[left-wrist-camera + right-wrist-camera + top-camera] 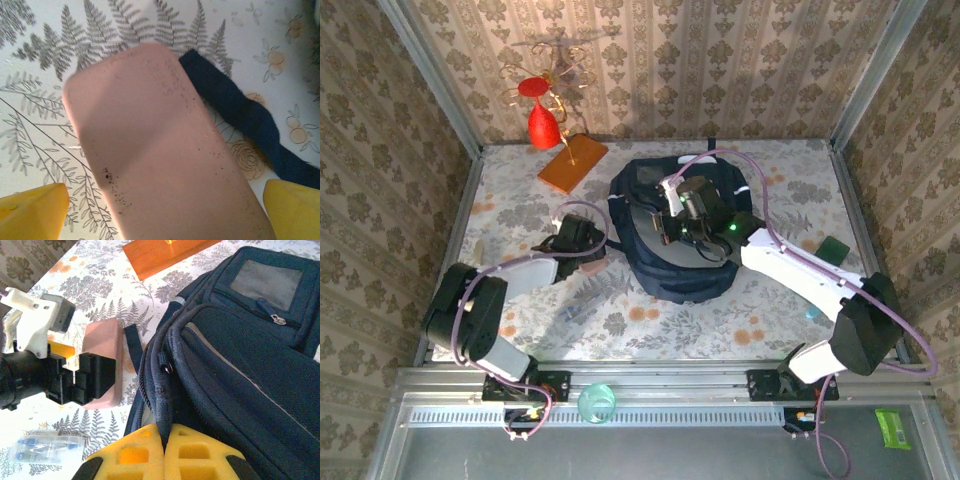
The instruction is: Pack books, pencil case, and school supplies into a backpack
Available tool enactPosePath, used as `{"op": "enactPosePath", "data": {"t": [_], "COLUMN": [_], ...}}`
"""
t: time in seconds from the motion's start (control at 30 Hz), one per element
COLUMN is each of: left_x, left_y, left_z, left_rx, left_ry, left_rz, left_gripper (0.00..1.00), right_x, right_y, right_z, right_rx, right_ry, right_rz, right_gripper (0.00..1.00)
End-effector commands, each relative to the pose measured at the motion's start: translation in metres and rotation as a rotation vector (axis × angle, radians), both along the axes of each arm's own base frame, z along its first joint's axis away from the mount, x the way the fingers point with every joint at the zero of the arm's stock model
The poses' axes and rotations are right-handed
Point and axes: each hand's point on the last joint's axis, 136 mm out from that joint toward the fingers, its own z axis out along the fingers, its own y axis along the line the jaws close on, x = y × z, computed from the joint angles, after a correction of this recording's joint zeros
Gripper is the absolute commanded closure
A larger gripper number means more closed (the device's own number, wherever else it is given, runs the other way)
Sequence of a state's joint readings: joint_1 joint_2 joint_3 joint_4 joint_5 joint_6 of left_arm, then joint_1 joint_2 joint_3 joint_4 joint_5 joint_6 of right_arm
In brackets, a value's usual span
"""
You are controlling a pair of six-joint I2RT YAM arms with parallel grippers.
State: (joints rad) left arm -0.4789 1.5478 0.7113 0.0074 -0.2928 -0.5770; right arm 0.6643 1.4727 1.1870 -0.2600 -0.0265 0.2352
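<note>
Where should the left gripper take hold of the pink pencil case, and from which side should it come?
Grip the pencil case across its narrow width, near the middle, coming straight down from above. It lies flat on the table, long with rounded ends, and the open left gripper straddles its two long sides. Mind the navy strap lying close beside one long side.

Orange slab (573, 163), perhaps red goblet (542, 125), floral tablecloth (790, 190)
</note>
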Motion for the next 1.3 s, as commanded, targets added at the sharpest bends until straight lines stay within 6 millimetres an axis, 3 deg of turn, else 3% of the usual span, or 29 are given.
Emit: {"op": "enactPosePath", "data": {"t": [0.0,0.3,0.43,0.6,0.77,0.9,1.0,1.17,1.27], "left_x": [0.011,0.016,0.015,0.015,0.017,0.008,-0.009,-0.047,-0.057], "left_y": [-0.005,-0.009,-0.009,-0.011,-0.030,-0.040,-0.054,-0.101,-0.128], "left_z": [0.004,-0.013,-0.018,-0.014,0.028,0.078,0.114,0.170,0.194], "left_rx": [-0.032,-0.021,-0.016,-0.045,-0.224,-0.364,-0.477,-0.728,-0.829], "left_ry": [-0.017,0.027,0.036,0.015,-0.099,-0.230,-0.301,-0.381,-0.422], "left_rz": [0.045,0.062,0.057,0.044,0.021,0.016,-0.010,-0.100,-0.138], "left_gripper": [0.00,0.01,0.12,0.31,0.47,0.51,0.52,0.52,0.52], "right_x": [0.005,0.001,0.002,0.005,0.012,0.019,0.024,0.028,0.029], "right_y": [0.017,0.016,0.015,0.017,0.017,0.016,0.015,0.024,0.032], "right_z": [0.031,0.022,0.020,0.033,0.047,0.059,0.068,0.091,0.099], "right_rx": [0.086,0.091,0.088,0.088,0.099,0.147,0.192,0.212,0.220], "right_ry": [-0.072,-0.054,-0.051,-0.068,-0.076,-0.072,-0.059,-0.047,-0.032], "right_rz": [0.044,0.046,0.044,0.047,0.014,-0.046,-0.071,-0.004,0.051], "right_gripper": [1.00,1.00,1.00,1.00,1.00,1.00,1.00,1.00,1.00]}}
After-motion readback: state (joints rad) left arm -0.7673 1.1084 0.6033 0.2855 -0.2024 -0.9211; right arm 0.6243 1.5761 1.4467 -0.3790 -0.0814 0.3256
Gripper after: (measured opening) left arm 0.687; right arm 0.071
